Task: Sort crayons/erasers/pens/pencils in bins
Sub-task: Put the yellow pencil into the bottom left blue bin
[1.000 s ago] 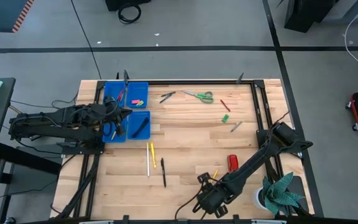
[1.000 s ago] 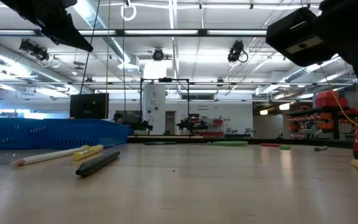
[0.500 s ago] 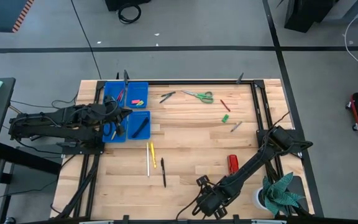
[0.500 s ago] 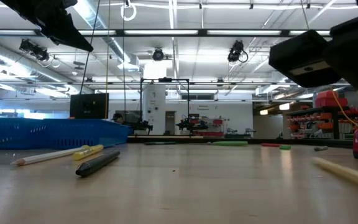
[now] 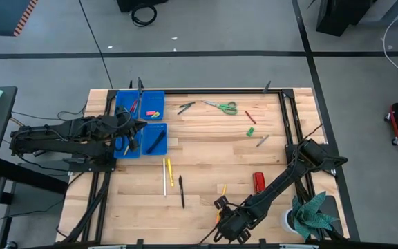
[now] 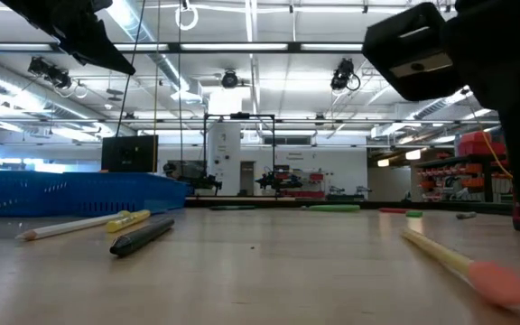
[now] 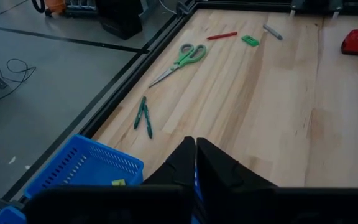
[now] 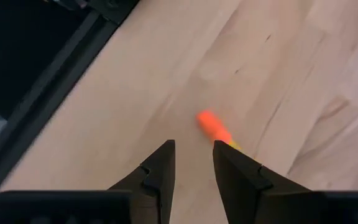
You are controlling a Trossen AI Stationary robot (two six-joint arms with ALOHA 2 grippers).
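A yellow pencil [image 5: 223, 189] with a pink-orange eraser end [image 8: 209, 122] lies flat on the table near its front edge. My right gripper [image 5: 220, 206] stands open right over it, pointing steeply down. The eraser end shows just beyond the fingers, and the shaft [image 8: 232, 144] runs behind one of them. My left gripper [image 5: 142, 128] hangs shut and empty above the blue bins [image 5: 131, 105] at the far left. More pencils [image 5: 166, 176] and a dark pen [image 5: 182, 191] lie loose mid-table. My right gripper has nothing between its fingers. The pencil's shaft passes under one fingertip [image 8: 224, 152] just behind the eraser end, and that finger hides the spot. I cannot tell whether it touches the pencil, which lies flat on the table [image 6: 459, 262].
A red stapler [image 5: 258, 181] lies to the right of my right gripper. Green-handled scissors [image 5: 221, 106], two dark pens [image 5: 185, 108], a red crayon [image 5: 251, 116], a green eraser [image 5: 251, 130] and a grey stick [image 5: 262, 140] lie toward the far edge. Bare wood spans the middle.
The yellow pencil has slid and swung across the table toward its left edge, and its eraser end now points at the near edge. My right gripper has rolled about its own axis and shifted slightly left. Its fingers have stayed open.
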